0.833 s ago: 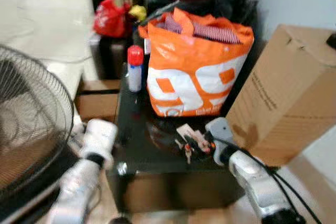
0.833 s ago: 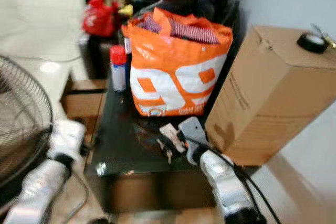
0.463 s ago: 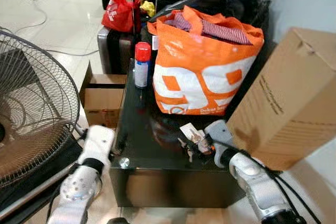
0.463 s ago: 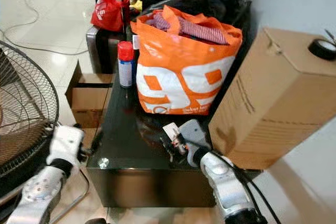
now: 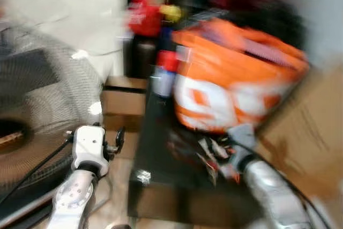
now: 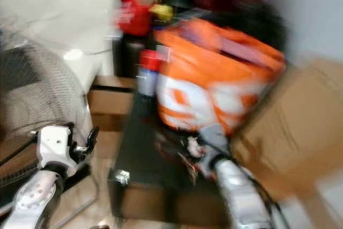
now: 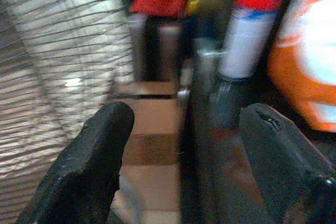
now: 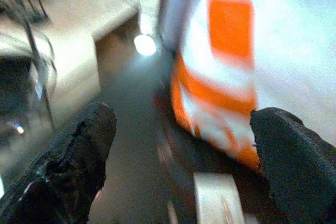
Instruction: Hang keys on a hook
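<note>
The head views are blurred by motion. The keys, a small bunch with a white tag, lie near the front of a black glossy table. My right gripper sits just behind them and is open, its two black fingers wide apart around nothing, pointing toward an orange and white bag. To the left of the table, my left gripper hovers open with nothing in it, pointing along the table's left edge. I can make out no hook.
A red-capped spray can stands beside the bag. A large standing fan fills the left. A tall cardboard box leans at the right. A small brown carton and red bags lie behind on the floor.
The whole picture has shifted to the right and blurred, so the camera is moving. My right gripper stays beside the keys and my left arm stays by the table's left side.
</note>
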Robot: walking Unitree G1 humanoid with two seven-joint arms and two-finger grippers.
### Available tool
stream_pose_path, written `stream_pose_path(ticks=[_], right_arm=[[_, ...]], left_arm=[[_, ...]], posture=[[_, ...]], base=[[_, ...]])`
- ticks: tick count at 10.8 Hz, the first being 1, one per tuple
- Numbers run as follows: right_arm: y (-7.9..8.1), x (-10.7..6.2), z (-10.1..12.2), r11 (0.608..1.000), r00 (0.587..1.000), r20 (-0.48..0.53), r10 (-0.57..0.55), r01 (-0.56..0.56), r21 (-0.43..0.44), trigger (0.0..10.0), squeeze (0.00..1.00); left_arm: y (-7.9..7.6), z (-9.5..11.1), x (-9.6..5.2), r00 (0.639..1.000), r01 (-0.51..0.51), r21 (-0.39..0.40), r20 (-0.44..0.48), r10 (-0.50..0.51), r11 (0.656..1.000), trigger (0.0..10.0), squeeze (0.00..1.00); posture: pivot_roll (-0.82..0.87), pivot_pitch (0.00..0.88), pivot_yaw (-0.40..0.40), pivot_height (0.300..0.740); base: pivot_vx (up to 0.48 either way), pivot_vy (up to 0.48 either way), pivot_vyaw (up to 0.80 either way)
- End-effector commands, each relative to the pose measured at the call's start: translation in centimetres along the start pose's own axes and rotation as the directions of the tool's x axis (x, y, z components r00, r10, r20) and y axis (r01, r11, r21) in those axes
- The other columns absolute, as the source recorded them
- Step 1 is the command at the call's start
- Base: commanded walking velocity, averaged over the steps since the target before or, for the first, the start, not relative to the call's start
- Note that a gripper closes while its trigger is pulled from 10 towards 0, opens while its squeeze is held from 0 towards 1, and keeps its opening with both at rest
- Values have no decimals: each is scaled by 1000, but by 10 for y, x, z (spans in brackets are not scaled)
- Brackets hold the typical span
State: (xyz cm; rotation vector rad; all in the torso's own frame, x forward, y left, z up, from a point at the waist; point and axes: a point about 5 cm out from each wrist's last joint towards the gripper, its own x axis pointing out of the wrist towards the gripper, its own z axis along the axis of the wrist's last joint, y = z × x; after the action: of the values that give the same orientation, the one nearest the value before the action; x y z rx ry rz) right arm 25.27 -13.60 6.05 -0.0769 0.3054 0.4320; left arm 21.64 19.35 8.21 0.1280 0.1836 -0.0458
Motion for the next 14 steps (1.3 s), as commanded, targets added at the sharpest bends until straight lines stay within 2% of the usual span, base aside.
stream_pose_path(ticks=[1,3,5,6,7,8,9,10,11,12,14], right_arm=[[-12,-7,-7,998,998,-48,-39,36,-53,10000,0],[-16,0,-6,993,995,-76,-60,51,-110,10000,0],[-24,4,-15,982,983,-170,-76,44,-184,10000,0],[-21,7,-24,976,966,-257,-12,-44,-211,10000,1000],[-11,12,-36,957,935,-346,74,-164,-239,10000,1000],[-8,17,-43,951,926,-371,74,-178,-254,10000,1000],[-7,18,-44,943,919,-386,84,-199,-268,10000,1000],[-9,15,-45,931,903,-414,113,-241,-273,10000,1000],[-9,9,-48,917,877,-455,157,-301,-263,10000,784],[-9,0,-54,893,842,-499,206,-370,-256,10000,0],[-10,-7,-54,885,830,-513,219,-390,-254,10000,0]], left_arm=[[-11,7,4,998,56,7,23,-56,998,10000,0],[-13,6,7,993,121,66,-10,-121,990,10000,0],[-16,-3,9,980,197,145,-63,-190,970,10000,0],[-21,-7,11,963,268,178,-89,-255,947,10000,0],[-31,-16,12,918,390,205,-161,-362,898,10000,0],[-41,-26,7,845,529,269,-251,-472,805,10000,0],[-42,-29,5,828,556,284,-270,-491,782,10000,0],[-47,-35,5,835,545,264,-259,-486,796,10000,0],[-50,-37,6,836,544,255,-249,-490,799,10000,0],[-45,-35,7,829,556,257,-246,-503,791,10000,0],[-50,-35,8,805,591,252,-249,-539,766,10000,0]], posture=[[2,0,-106,740],[9,0,-114,740],[9,0,-121,740],[3,0,-121,740],[-2,0,-121,740],[4,0,-132,740],[4,0,-135,740],[1,0,-128,740],[0,0,-123,740],[-6,0,-106,740],[-26,10,-68,740]], base=[[0,0,0],[0,0,0],[0,0,0],[0,0,0],[0,0,0],[0,0,0],[0,0,0],[0,0,0],[0,0,0],[0,0,0],[0,0,0]])
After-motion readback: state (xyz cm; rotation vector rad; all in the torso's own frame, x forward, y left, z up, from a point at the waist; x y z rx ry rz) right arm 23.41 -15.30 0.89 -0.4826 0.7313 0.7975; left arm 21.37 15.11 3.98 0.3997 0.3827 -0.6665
